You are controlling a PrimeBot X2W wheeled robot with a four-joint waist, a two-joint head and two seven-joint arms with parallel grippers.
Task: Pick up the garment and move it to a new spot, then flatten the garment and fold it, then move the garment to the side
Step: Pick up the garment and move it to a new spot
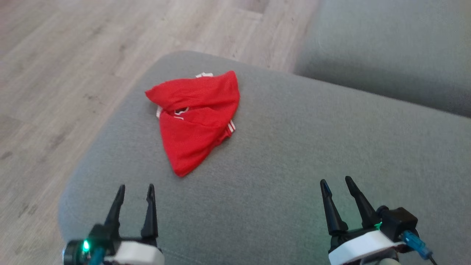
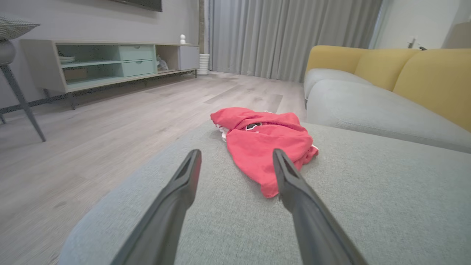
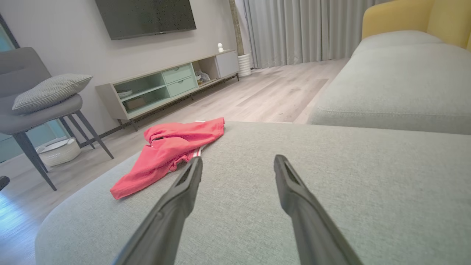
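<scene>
A crumpled red garment (image 1: 197, 119) with white trim lies bunched on the grey sofa cushion (image 1: 294, 154), toward its far left part. From the left wrist it appears as a red heap (image 2: 263, 143) ahead of the fingers, and from the right wrist it sits off to the left (image 3: 169, 152). My left gripper (image 1: 135, 189) hovers at the cushion's near left, open and empty, a short way before the garment's near tip. At the near right, well clear of the cloth, my right gripper (image 1: 335, 183) is open with nothing in it.
Wooden floor (image 1: 55, 73) runs along the cushion's left edge and far side. Another grey cushion (image 1: 386, 48) with yellow backrests (image 2: 423, 73) stands at the back right. A low TV cabinet (image 2: 110, 62) and a grey chair (image 3: 36, 106) stand across the floor.
</scene>
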